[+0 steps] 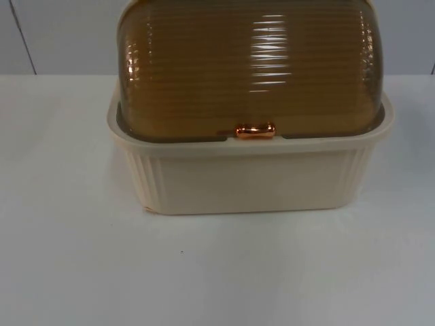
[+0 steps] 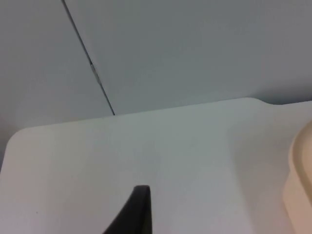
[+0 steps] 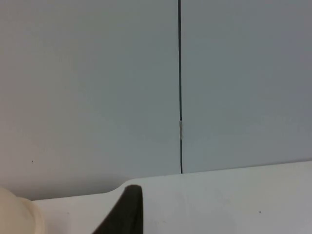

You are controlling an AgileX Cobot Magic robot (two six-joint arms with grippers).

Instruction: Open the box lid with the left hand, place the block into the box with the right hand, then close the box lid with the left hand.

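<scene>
- Sitting mid-worktop: cream box, brown ribbed lid down, copper handle on front edge.
- Left gripper high beside box's left wall; box lies to its right. Fingers: cannot tell.
- Right gripper waiting at opposite side; fingers: cannot tell.

Cream plastic box with vertical ribs at the corners and a flared rim, standing upright on the white worktop. Domed lid of translucent amber-brown plastic with horizontal ribbing, shut down onto the rim. Small shiny copper-coloured handle at the middle of the lid's front edge. Cream edge of the box also seen from the left wrist.
</scene>
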